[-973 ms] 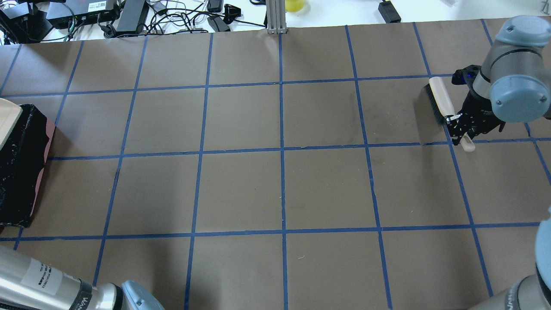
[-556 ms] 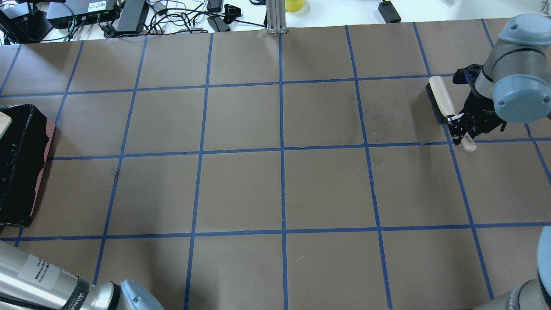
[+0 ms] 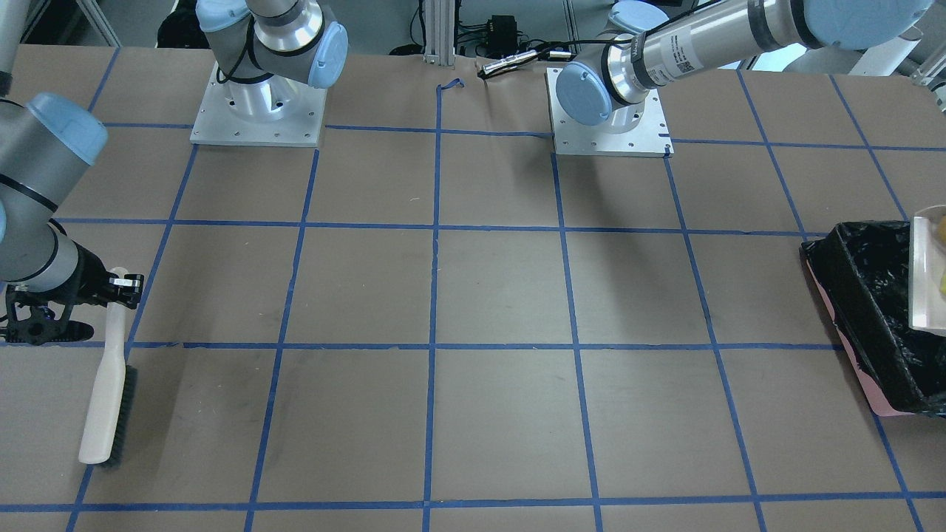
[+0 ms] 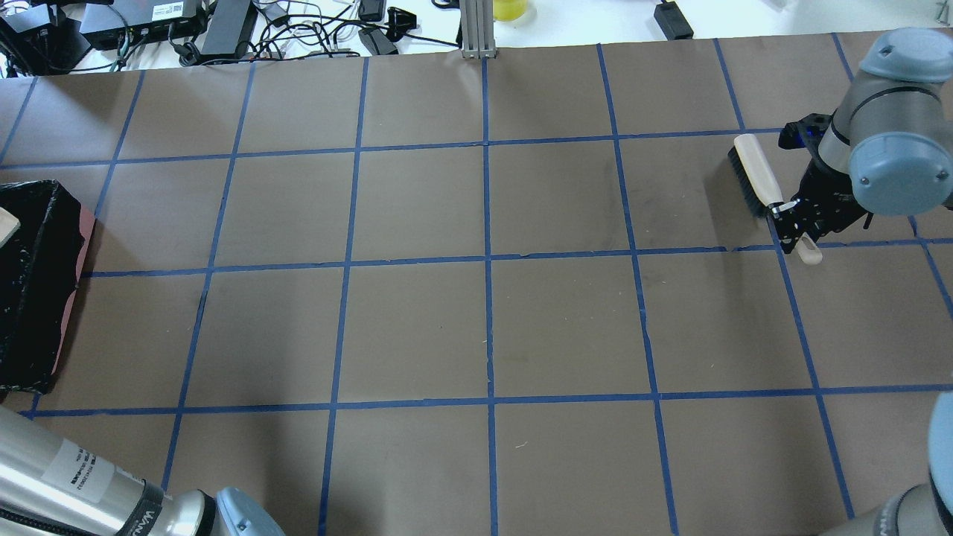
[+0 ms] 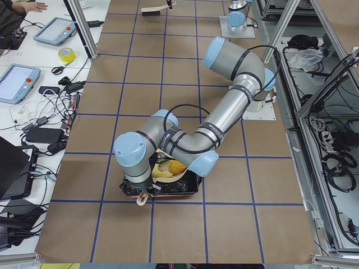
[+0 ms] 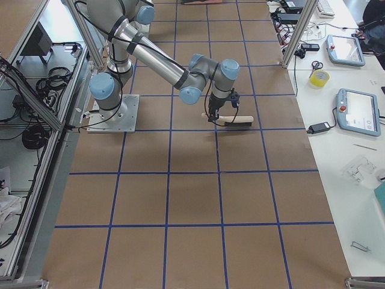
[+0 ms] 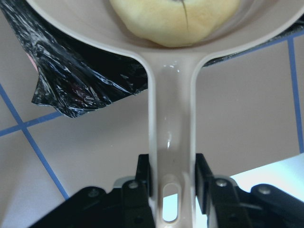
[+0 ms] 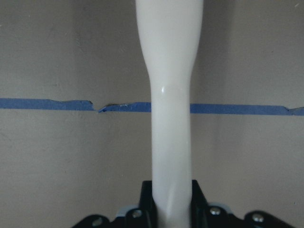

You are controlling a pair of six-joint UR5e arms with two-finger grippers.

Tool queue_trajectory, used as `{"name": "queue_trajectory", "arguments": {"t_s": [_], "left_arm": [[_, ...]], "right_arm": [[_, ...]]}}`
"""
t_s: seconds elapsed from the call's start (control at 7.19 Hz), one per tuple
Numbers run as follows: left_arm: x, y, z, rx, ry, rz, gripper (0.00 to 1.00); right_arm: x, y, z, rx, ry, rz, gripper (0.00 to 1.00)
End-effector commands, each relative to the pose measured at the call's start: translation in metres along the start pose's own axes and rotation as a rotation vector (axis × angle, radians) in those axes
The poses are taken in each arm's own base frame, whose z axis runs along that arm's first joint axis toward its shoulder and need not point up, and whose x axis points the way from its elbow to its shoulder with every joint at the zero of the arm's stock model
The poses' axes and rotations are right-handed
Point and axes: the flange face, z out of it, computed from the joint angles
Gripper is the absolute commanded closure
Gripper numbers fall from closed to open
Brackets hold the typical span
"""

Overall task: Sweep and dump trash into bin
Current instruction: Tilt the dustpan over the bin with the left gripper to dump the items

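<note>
My left gripper [image 7: 172, 183] is shut on the handle of the beige dustpan [image 7: 171, 118] and holds the pan over the bin [image 5: 168, 190], a pink-sided box with a black bag [image 7: 76, 71]. Trash lies in the pan: a pale yellow piece [image 7: 173, 19], and in the exterior left view a golden-brown lump [image 5: 177, 167] beside a pale slice [image 5: 164, 174]. The sponge wedge cannot be made out. The bin also shows at the table's left end [image 4: 37, 283] and in the front view [image 3: 865, 310]. My right gripper [image 4: 793, 219] is shut on the handle of the beige brush [image 4: 753, 173], whose bristles rest on the table.
The brown table [image 4: 484, 327] carries a grid of blue tape. Cables and boxes [image 4: 223, 30] lie beyond its far edge. The arms' base plates [image 3: 606, 111] stand at the robot's side. Tablets and tools [image 6: 355, 108] sit on a side bench.
The dustpan has slid further left over the bin, almost out of the overhead view. The brush head has swung slightly left; the right gripper stays shut on its handle.
</note>
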Motion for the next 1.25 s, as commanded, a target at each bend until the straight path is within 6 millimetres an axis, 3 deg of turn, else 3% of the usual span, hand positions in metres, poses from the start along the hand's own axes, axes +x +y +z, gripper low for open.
{"name": "queue_trajectory", "arguments": {"t_s": [0.0, 0.56, 0.7, 0.83, 0.97, 1.11], "left_arm": [[-0.01, -0.001, -0.004, -0.056, 0.003, 0.06, 1.0], [-0.014, 0.006, -0.002, -0.137, -0.014, 0.085, 1.0], [-0.015, 0.0, -0.001, -0.157, -0.02, 0.085, 1.0], [-0.014, -0.007, -0.001, -0.202, -0.032, 0.087, 1.0], [-0.011, -0.016, 0.0, -0.214, -0.033, 0.089, 1.0], [-0.008, -0.025, -0.005, -0.222, -0.035, 0.087, 1.0]], "right_arm": [[0.001, -0.001, 0.001, 0.001, -0.002, 0.006, 0.89], [0.001, -0.001, 0.0, 0.001, -0.001, 0.03, 0.83], [0.001, -0.001, 0.0, 0.001, -0.001, 0.028, 0.74], [0.001, -0.001, 0.001, -0.001, 0.0, 0.023, 0.54], [0.001, -0.001, 0.001, -0.001, 0.0, 0.02, 0.41], [0.001, 0.0, 0.001, -0.003, -0.001, 0.017, 0.37]]}}
